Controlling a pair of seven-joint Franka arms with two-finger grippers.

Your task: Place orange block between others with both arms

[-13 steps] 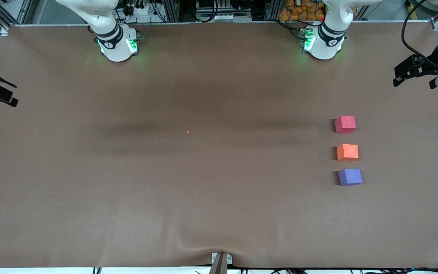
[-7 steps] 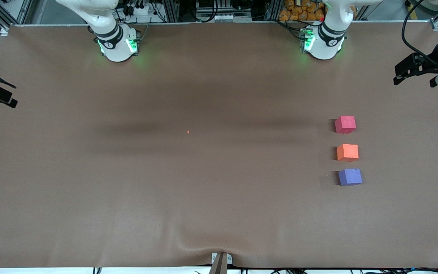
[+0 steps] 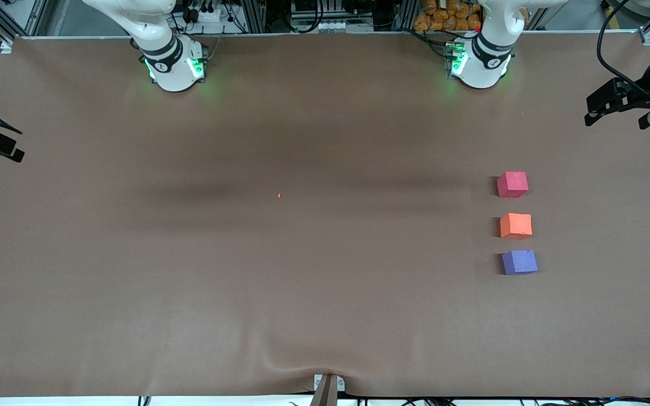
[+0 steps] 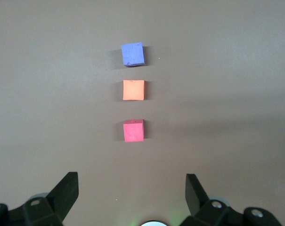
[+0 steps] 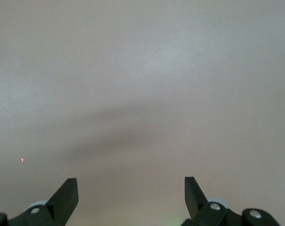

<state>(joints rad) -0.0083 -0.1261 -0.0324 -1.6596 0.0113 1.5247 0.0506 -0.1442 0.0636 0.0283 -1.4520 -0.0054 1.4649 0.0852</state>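
The orange block [image 3: 515, 225] is found on the table [image 3: 302, 282] toward the left arm's end, already in line between the pink block [image 3: 512, 184] and the purple block [image 3: 519, 262]. The pink one lies farther from the front camera, the purple one nearer. Small gaps are seen on both sides; none of the three touch. In the left wrist view the same row is shown, w/ the orange block [image 4: 134, 90] centred and square to its neighbours.

The left gripper [image 4: 132, 197] is held high over the table near that arm's end, jaws wide apart, nothing between them. The right gripper [image 5: 131, 195] is held high over bare table toward the right arm's end, jaws also wide apart and empty. A tiny orange crumb [image 3: 279, 195] is noted mid-table.

By the look of it, placement is judged done, approx. 100%. What remains is prob. only parking both arms. To do this well, both grippers should be kept high and clear of the row, w/ no sweep over the blocks, since light foam would likely be shifted by any brush. No re-grip is judged necessary, as spacing looks even enough.
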